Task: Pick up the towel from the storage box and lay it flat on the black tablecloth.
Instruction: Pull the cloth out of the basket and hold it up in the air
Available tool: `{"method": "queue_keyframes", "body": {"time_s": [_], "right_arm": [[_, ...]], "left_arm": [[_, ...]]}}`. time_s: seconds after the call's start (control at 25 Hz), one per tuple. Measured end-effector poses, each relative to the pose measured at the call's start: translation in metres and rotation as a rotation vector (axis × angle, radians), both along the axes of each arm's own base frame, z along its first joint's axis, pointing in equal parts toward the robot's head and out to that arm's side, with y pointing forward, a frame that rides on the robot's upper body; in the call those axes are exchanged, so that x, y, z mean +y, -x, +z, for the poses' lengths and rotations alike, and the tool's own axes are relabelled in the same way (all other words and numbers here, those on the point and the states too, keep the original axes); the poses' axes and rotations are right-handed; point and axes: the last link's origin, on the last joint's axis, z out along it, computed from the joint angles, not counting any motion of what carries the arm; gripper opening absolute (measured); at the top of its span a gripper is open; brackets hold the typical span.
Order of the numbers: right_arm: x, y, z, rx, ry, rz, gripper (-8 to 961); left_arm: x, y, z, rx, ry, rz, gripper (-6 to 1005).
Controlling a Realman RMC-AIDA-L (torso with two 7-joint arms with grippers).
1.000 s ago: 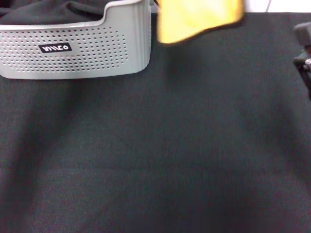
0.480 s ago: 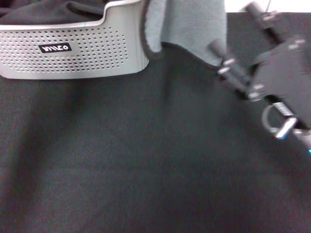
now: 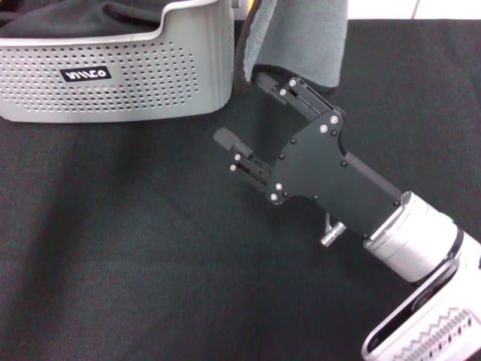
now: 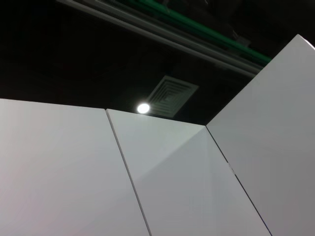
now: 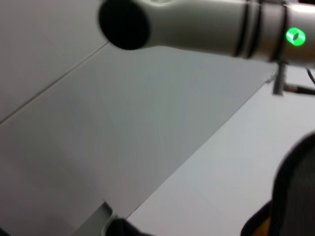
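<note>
R hand (image 3: 242, 114) part open under hanging towel (image 3: 304, 37), beside storage box (image 3: 150, 75).

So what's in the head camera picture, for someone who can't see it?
The right gripper reaches with open fingers toward the grey towel hanging above the black tablecloth. The storage box sits to its left.

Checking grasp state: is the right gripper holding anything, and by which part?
The right gripper is open and holds nothing; one finger is by the lower edge of the hanging towel. The towel's top is out of view, so its holder cannot be told.
</note>
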Motion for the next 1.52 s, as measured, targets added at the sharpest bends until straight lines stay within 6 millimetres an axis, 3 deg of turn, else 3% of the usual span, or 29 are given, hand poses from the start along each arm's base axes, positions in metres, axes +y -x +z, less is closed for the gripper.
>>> {"method": "queue_keyframes", "body": {"time_s": [0.36, 0.8, 1.52], "right_arm": [[-0.021, 0.009, 0.009, 0.078, -0.114, 0.057, 573], [-0.033, 0.012, 0.023, 0.169, -0.17, 0.081, 553], [-0.017, 0.007, 0.028, 0.177, -0.197, 0.018, 543]], "left_arm": [[0.0, 0.002, 0.0, -0.003, 0.005, 0.009, 43], [0.002, 0.005, -0.001, -0.005, 0.01, 0.019, 43], [0.0, 0.004, -0.002, -0.003, 0.012, 0.013, 42]]}}
